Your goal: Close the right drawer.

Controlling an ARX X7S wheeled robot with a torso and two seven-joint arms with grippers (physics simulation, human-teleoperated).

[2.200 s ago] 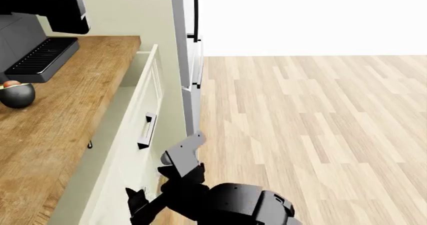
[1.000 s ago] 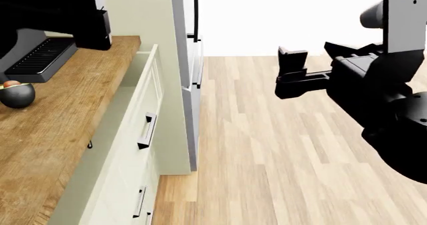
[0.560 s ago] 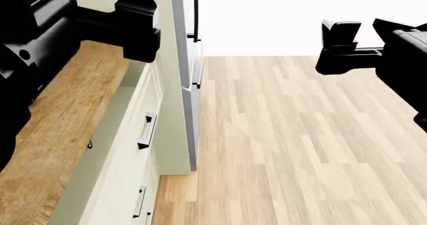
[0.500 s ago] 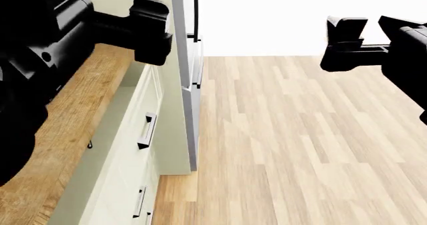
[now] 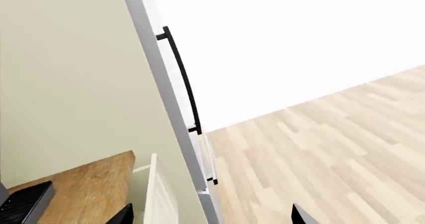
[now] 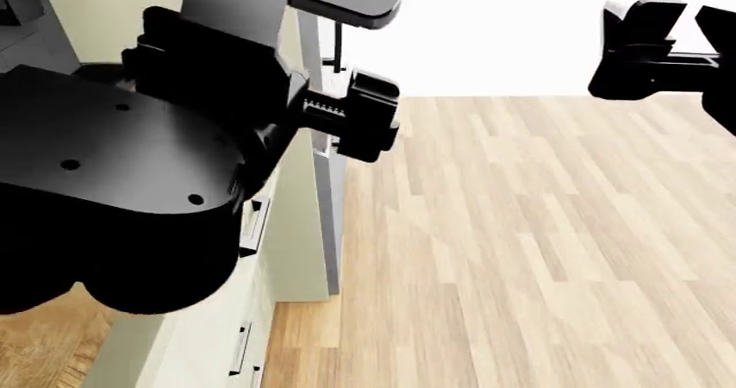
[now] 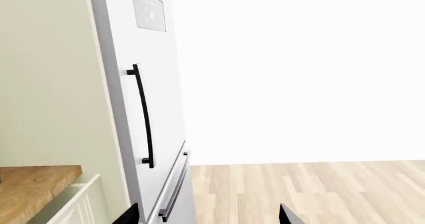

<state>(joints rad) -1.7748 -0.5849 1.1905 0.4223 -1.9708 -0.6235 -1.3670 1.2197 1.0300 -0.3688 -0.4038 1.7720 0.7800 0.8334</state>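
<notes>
**Right drawer stands open beside the tall cabinet**

The right drawer (image 6: 255,233) juts out from under the wooden worktop (image 5: 79,191), its short black handle partly hidden behind the left arm. A tall pale cabinet (image 7: 143,134) with a long black handle (image 7: 141,115) rises beside it. Light plank floor (image 6: 518,233) fills the room. The left gripper (image 6: 357,116) and right gripper (image 6: 644,47) are raised in the air, fingertips spread, holding nothing.
</notes>
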